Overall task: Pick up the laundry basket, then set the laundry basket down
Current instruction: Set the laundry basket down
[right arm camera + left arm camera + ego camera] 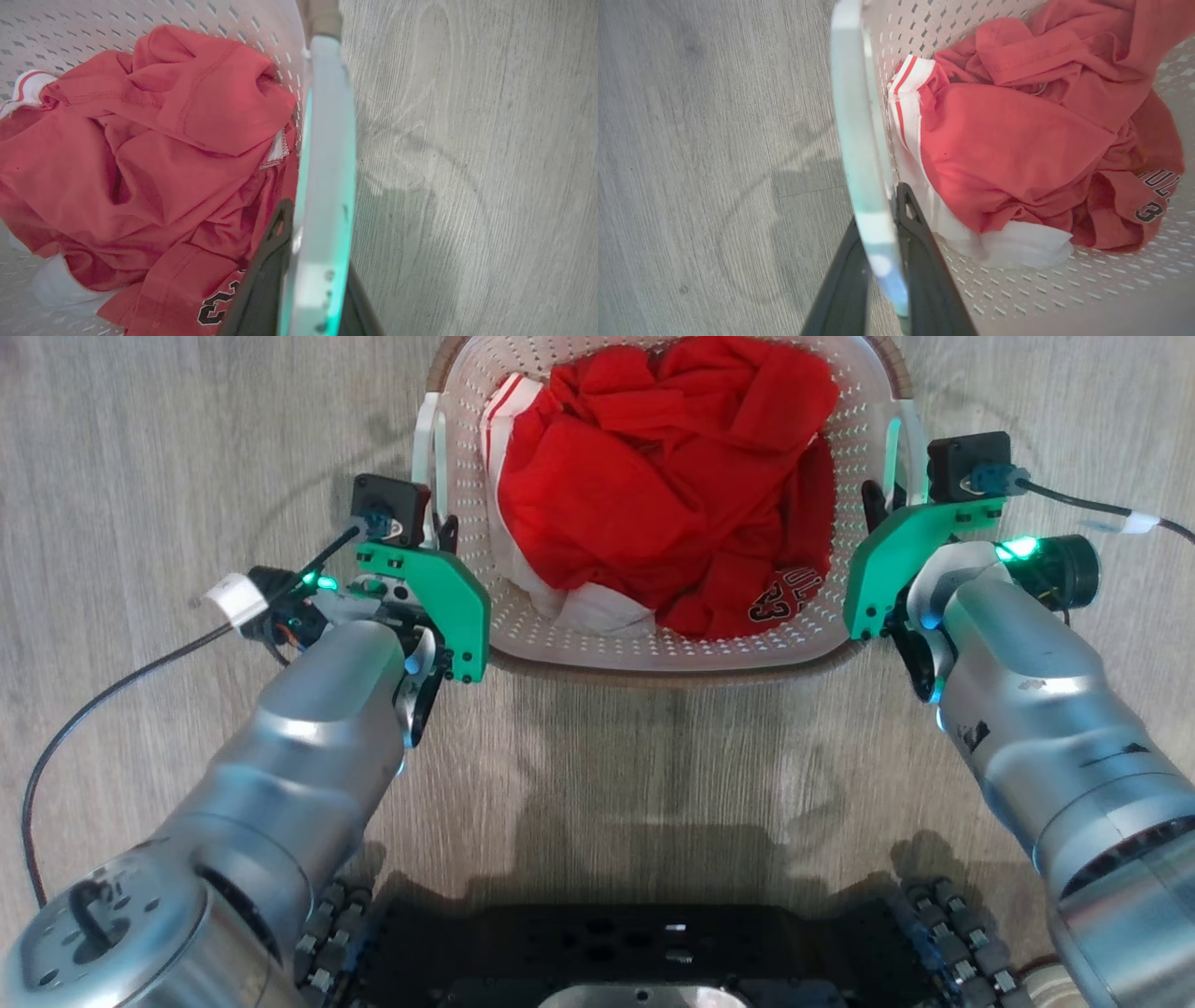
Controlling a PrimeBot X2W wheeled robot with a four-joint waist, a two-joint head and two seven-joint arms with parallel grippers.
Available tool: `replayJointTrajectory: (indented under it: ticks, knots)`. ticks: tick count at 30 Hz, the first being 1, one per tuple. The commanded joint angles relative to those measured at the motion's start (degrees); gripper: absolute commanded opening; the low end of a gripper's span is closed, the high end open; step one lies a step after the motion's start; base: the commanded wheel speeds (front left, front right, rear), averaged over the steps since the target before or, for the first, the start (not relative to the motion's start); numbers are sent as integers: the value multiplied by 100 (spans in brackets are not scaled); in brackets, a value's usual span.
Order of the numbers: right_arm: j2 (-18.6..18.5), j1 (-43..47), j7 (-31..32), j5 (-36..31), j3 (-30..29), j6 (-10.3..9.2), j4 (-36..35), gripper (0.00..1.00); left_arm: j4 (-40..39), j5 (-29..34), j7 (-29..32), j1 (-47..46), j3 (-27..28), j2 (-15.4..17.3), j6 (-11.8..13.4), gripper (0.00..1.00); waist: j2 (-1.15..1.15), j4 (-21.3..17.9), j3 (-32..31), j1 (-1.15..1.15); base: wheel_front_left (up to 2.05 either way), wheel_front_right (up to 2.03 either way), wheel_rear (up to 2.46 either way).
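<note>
From the head view, the laundry basket (672, 658) lies at twelve o'clock with red clothes (653, 485) inside. My left gripper (439, 527) is at its nine o'clock side and my right gripper (878, 504) at three.

In the left wrist view, my left fingers (920, 242) pinch the left handle (854, 116).

In the right wrist view, my right fingers (266, 270) clamp the right handle (327, 116), with the floor (467, 186) at three o'clock.

The laundry basket (653, 649) is found at the upper centre of the head view, with the floor (187, 429) to its left and right; the robot base (635, 943) is placed below it at the bottom edge; clothes (653, 485) are heaped inside the basket; its left handle (429, 448) is enclosed by the left gripper (443, 527), its right handle (910, 443) by the right gripper (873, 504).
</note>
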Motion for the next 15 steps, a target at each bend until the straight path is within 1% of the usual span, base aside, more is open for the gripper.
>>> replayJointTrajectory:
  ticks: [1,11,12,13,14,15]
  knots:
    - [111,113,-25,-114,56,16,-77,0,-79,0,-37,-116,-21,132,32,0,0,7,24,0,0,0,0]
    - [111,138,-22,-387,-198,16,-77,0,-136,-171,-34,-140,-138,132,77,0,0,31,80,0,0,0,0]
    - [111,142,-19,-411,-215,16,-77,8,-139,-194,-29,-136,-146,132,98,3,0,33,75,0,0,0,0]
    - [111,146,-19,-435,-232,16,-77,21,-146,-217,-22,-128,-155,132,114,36,0,34,69,0,0,0,0]
    - [111,151,-19,-458,-251,16,-77,36,-152,-238,-17,-120,-166,132,129,62,0,35,61,0,0,0,0]
    - [111,155,-17,-478,-271,16,-77,49,-156,-262,-8,-110,-175,132,146,84,0,37,51,0,0,0,0]
